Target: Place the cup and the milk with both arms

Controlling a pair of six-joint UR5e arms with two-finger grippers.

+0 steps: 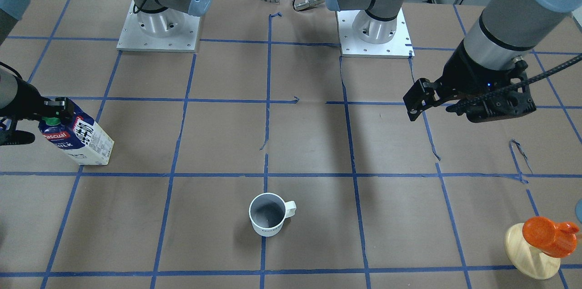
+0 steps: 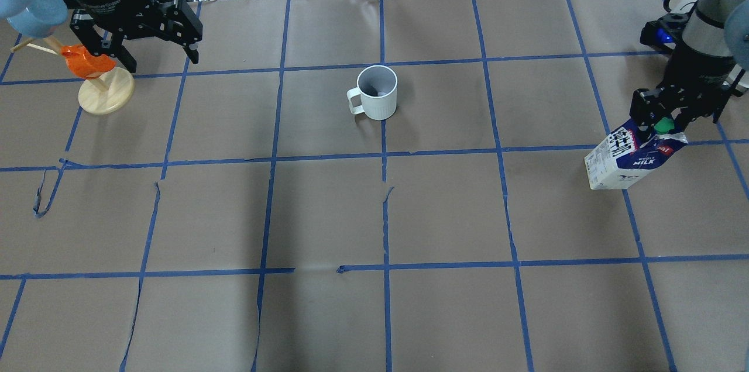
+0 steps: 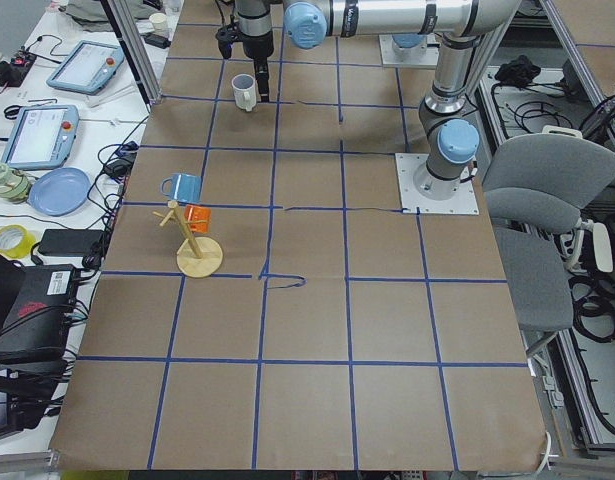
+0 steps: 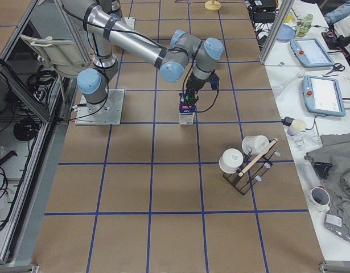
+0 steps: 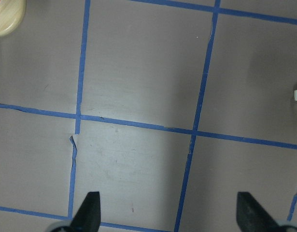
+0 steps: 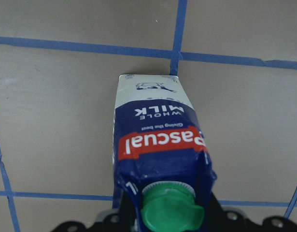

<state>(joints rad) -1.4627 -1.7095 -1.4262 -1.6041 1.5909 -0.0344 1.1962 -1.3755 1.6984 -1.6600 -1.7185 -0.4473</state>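
The cup [image 1: 267, 214] stands upright on the brown paper near the table's middle. It also shows in the overhead view [image 2: 377, 91], with its handle toward my left side, and no gripper is near it. The milk [image 2: 629, 155] is at the far right of the overhead view and also shows in the front view [image 1: 79, 141]. My right gripper [image 2: 664, 123] is closing on its top beside the green cap [image 6: 170, 210]. The carton's base is at or just above the paper. My left gripper [image 2: 158, 56] is open and empty, high over the table's left end, with its fingertips [image 5: 88, 208] wide apart.
An orange cup [image 2: 88, 62] hangs on a round wooden stand [image 2: 105, 97] just beside my left gripper. A rack of white cups [image 4: 246, 162] stands beyond the milk at the right end. The arm bases [image 1: 159, 30] sit at the robot's side of the table.
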